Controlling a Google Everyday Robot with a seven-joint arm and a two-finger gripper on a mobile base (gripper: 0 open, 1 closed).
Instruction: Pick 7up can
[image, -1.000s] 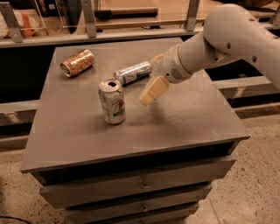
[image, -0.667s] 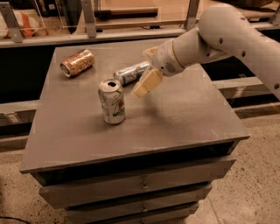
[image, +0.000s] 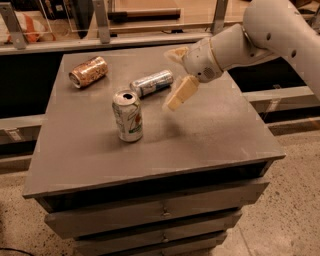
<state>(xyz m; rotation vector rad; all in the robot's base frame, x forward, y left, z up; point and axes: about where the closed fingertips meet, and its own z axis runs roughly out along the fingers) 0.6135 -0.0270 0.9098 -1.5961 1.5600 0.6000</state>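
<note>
The 7up can (image: 128, 116) stands upright on the grey table (image: 210, 135), left of centre, pale silvery-white with a green band near its base and an open silver top. My gripper (image: 168, 80) hangs over the table to the right of the can and a little behind it. It is open and empty, and is not touching the can. One tan finger (image: 181, 93) points down and to the left, towards the can. The other finger (image: 176, 52) shows farther back.
A slim silver-and-blue can (image: 152, 82) lies on its side just behind the 7up can, close under my gripper. A copper-brown can (image: 89, 71) lies at the back left. The table has drawers (image: 160, 210) below. A railing (image: 100, 20) runs behind it.
My gripper has shifted slightly towards the back of the table, and its far finger now shows. The three cans have not moved.
</note>
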